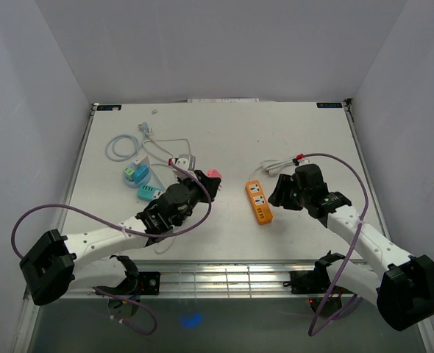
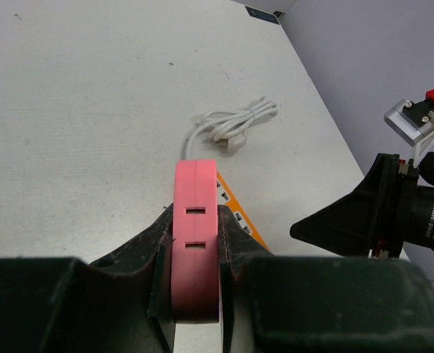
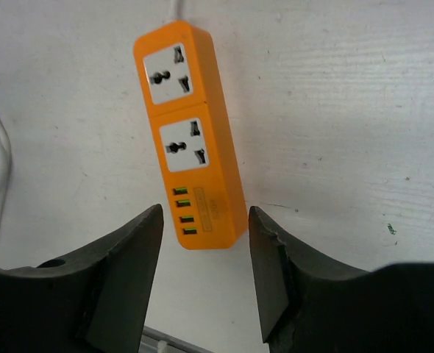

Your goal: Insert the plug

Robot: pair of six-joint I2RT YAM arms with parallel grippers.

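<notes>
Left gripper (image 2: 195, 250) clamps the pink plug (image 2: 196, 187) — not yet inserted; right gripper (image 3: 204, 220) hangs open over the orange power strip (image 3: 190, 132), mid-table.

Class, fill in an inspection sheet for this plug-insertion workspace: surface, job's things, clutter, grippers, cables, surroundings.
surface: white table.
job's things: orange power strip lying flat, both sockets vacant; pink plug held off the table.
clutter: two teal adapters on the left side.
grippers: left gripper shut on pink plug; right gripper open by the strip's USB end.
cables: strip's white cord bundled; light blue cable coiled; purple arm cables looping.
surroundings: white walls on three sides.
</notes>
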